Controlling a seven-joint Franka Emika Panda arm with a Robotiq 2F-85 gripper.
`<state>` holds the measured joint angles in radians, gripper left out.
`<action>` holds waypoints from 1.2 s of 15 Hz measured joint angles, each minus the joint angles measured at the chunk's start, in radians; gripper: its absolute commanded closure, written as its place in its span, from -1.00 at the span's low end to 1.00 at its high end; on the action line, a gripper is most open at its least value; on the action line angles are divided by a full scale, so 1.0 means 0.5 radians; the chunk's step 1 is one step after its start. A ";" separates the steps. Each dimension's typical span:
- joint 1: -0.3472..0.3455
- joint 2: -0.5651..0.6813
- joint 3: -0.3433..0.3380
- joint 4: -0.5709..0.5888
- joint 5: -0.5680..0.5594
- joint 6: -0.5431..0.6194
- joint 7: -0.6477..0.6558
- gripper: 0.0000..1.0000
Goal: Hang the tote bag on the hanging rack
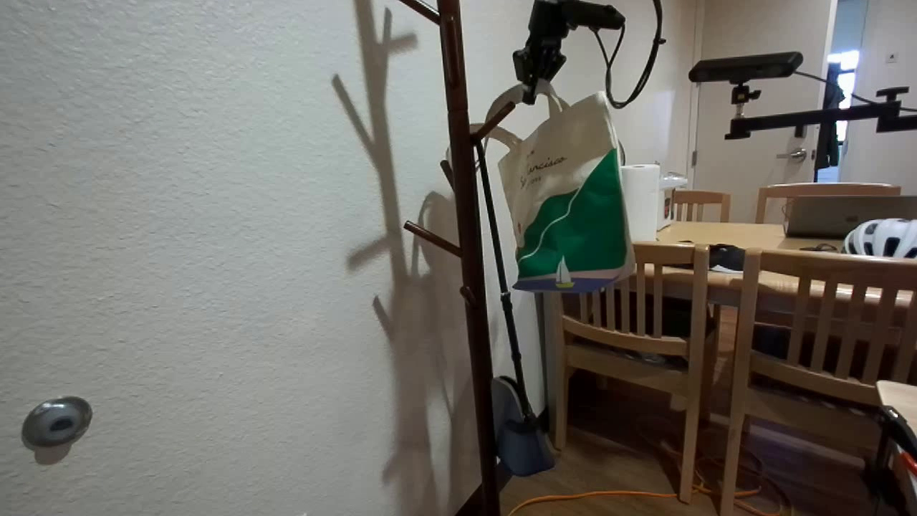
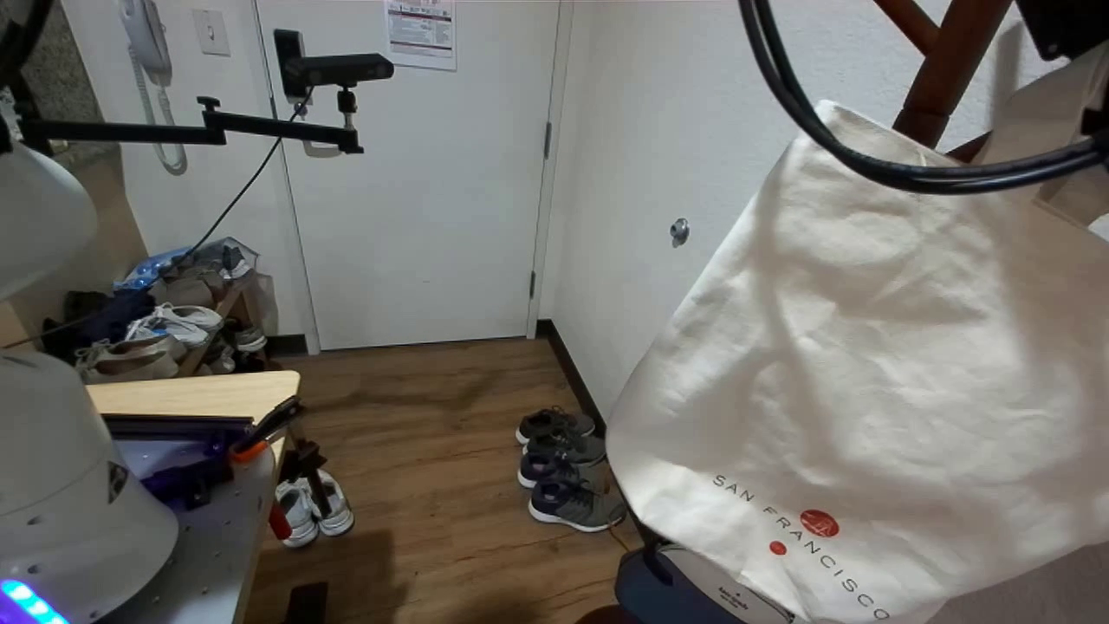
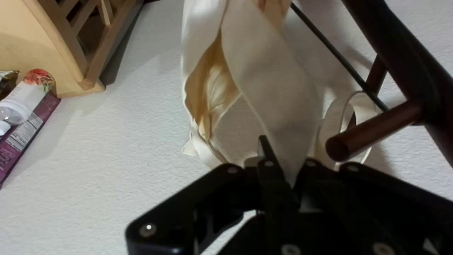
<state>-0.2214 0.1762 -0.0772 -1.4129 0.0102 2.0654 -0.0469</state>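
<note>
The tote bag (image 1: pixel 573 193), cream with a green lower band, hangs in the air beside the dark brown rack (image 1: pixel 467 215). My gripper (image 1: pixel 531 89) is shut on one of its straps, just above and beyond a short peg (image 1: pixel 496 120). In the wrist view, the held strap runs down between the fingers of the gripper (image 3: pixel 288 170). A second strap loop (image 3: pixel 336 113) lies behind the peg (image 3: pixel 375 129), close to the pole; whether the peg passes through it I cannot tell. An exterior view shows the bag's side with the red dots up close.
A wall (image 1: pixel 215 215) stands close behind the rack. A broom with a blue dustpan (image 1: pixel 526 448) leans there. Wooden chairs (image 1: pixel 630 337) and a table (image 1: pixel 745 233) stand beside the bag. Black cables (image 2: pixel 936 178) loop from the arm in front of the bag.
</note>
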 measured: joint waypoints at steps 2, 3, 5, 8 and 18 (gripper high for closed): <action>0.002 -0.140 -0.001 -0.215 0.000 0.066 0.000 0.97; 0.001 -0.212 -0.004 -0.325 0.000 0.104 0.000 0.97; 0.012 -0.356 -0.026 -0.551 0.007 0.233 -0.006 0.97; 0.046 -0.553 -0.055 -0.889 0.031 0.526 -0.061 0.97; 0.107 -0.596 -0.120 -1.018 0.077 0.694 -0.108 0.97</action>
<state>-0.1677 -0.1220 -0.1371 -1.9221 0.0485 2.4127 -0.1010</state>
